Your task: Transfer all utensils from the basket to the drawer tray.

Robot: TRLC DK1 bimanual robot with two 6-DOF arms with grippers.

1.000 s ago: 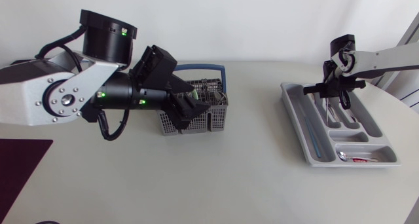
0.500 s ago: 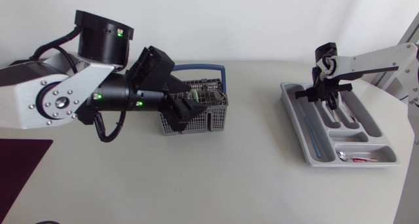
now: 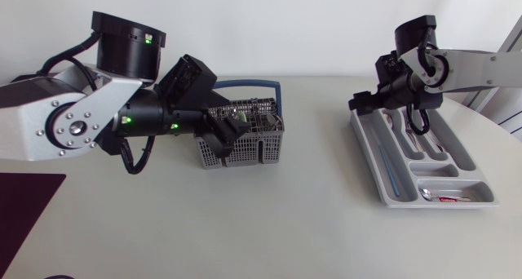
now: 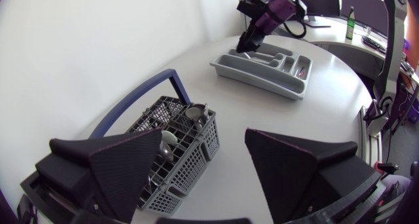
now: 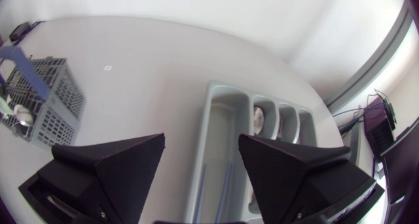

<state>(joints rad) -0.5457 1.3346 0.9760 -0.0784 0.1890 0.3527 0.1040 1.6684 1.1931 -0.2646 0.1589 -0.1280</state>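
- The left arm (image 3: 73,120) comes in from the table's left edge. Its thick silver-grey link lies low and nearly level, and the black wrist is angled down toward the basket (image 3: 245,136).
- The left gripper (image 3: 227,134) hangs at the basket's left side, partly over its rim. In the left wrist view its jaws stand wide apart with nothing held. One finger (image 4: 124,162) is above the basket's mesh compartments and the other is over bare table (image 3: 310,205).
- The basket is grey mesh with a blue handle. It stands near the table's far edge, left of the middle. Utensils (image 4: 193,111) stand in it with their rounded bowls uppermost.
- The right arm (image 3: 481,67) reaches in from the table's right edge, its pale link nearly level and the wrist bent downward.
- The right gripper (image 3: 391,108) is above the far end of the tray (image 3: 365,148). Its jaws are spread wide and empty, and in the right wrist view the tray's long compartment shows between the fingers.
- The grey tray lies aslant near the table's right edge, well apart from the basket.
- A spoon (image 3: 427,194) lies in the small cross compartment at the tray's near end, beside a red-handled piece (image 3: 450,199). A thin blue piece (image 3: 393,177) lies in the long compartment.
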